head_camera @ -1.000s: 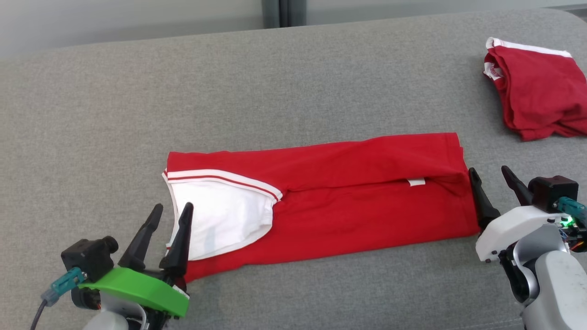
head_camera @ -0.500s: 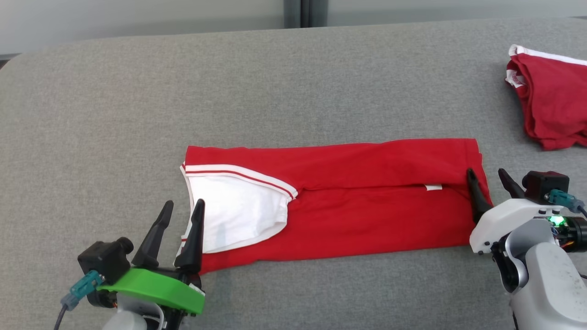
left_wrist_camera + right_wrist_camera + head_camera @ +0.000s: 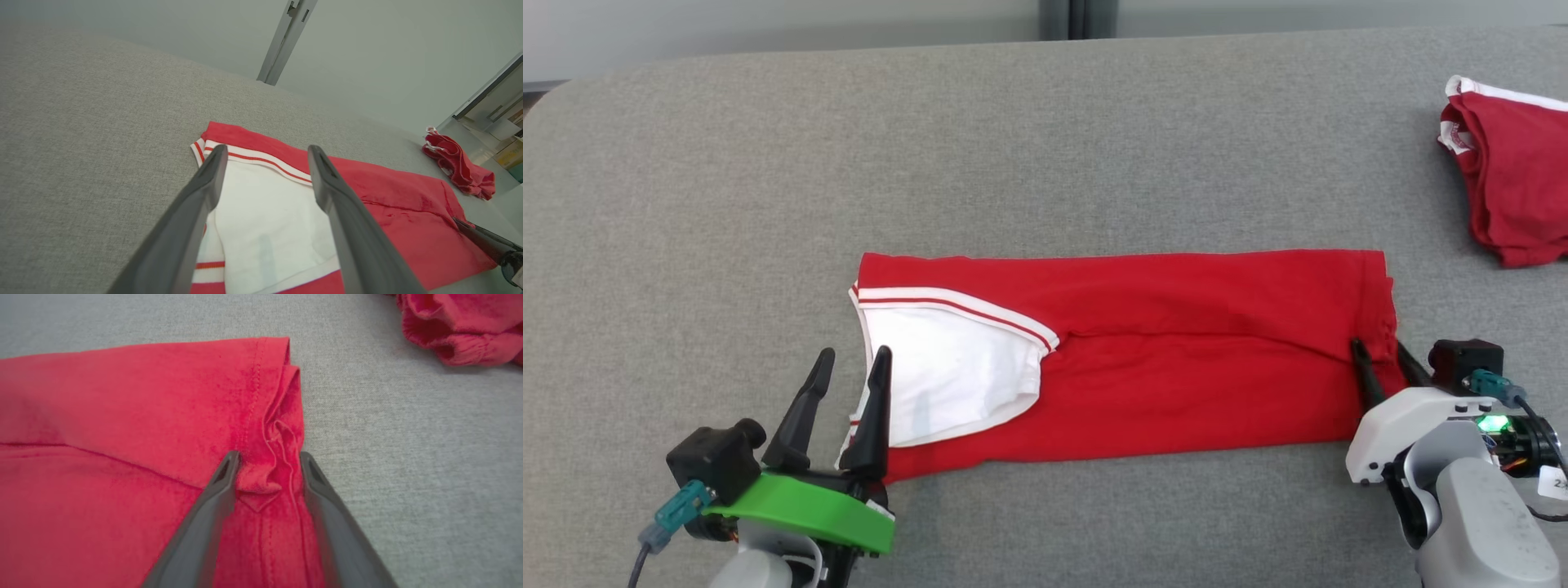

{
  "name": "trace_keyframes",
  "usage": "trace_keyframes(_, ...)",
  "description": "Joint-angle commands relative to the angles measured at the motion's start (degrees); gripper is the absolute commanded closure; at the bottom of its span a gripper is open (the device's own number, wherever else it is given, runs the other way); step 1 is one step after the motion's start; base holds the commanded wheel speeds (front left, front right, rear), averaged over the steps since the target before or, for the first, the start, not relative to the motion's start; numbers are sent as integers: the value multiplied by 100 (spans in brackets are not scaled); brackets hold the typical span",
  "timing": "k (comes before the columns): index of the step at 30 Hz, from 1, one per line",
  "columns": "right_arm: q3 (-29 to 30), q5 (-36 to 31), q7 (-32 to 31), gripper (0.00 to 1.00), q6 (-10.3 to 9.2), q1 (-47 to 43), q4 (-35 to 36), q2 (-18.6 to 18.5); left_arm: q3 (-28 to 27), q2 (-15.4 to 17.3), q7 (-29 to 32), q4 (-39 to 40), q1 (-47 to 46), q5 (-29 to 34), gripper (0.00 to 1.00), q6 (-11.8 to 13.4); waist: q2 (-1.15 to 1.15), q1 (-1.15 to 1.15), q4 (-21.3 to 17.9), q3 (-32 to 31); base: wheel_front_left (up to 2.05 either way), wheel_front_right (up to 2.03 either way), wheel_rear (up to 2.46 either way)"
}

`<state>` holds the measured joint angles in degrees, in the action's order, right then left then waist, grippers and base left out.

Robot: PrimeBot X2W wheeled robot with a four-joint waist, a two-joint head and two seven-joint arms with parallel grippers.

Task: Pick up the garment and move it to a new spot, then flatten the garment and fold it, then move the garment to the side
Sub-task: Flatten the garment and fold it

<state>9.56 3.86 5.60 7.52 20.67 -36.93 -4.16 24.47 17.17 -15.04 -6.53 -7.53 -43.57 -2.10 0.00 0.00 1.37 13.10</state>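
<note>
The garment (image 3: 1176, 359) is a red shirt with a white, red-striped panel, folded into a long band across the grey surface; it also shows in the left wrist view (image 3: 388, 192) and the right wrist view (image 3: 122, 416). My left gripper (image 3: 854, 353) (image 3: 267, 149) hovers open at the band's left end, over the white panel, holding nothing. My right gripper (image 3: 1378, 349) (image 3: 269, 457) straddles the hem at the band's right end. Its jaws stand partly drawn in, with a pucker of red cloth bunched between them and touching both fingers.
A second red garment (image 3: 1511, 196) (image 3: 457, 163) (image 3: 457, 322) with white trim lies crumpled at the far right. The grey padded surface (image 3: 1013, 147) stretches bare behind and to the left, with its far edge against a pale wall.
The head camera has shifted, moving the whole picture. My right gripper has slid onto the garment's right hem and its jaws have narrowed, bunching the cloth. The left gripper stays open in place.
</note>
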Motion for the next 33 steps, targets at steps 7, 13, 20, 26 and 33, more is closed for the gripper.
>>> trace_keyframes(7,80,-56,66,100,-11,238,-240,-24,-61,-100,-15,13,-3,168,0,-88,0,0,-151,-52,0,0,0)
trace_keyframes(13,300,12,-7,100,-11,270,-56,-262,-163,-140,-15,-38,18,295,0,-134,0,0,-303,-155,0,0,0)
trace_keyframes(20,609,126,-257,100,-11,-55,524,-510,-365,-268,-14,-165,96,645,0,-143,0,0,-415,-324,0,0,0)
trace_keyframes(26,614,208,-531,100,-10,-324,1254,-370,-526,-391,-15,-291,168,779,0,-223,0,0,-397,-448,0,0,0)
trace_keyframes(33,-40,703,-976,100,-9,-527,2061,-71,-678,-540,-15,-434,268,815,0,-345,0,0,-211,-601,0,0,0)
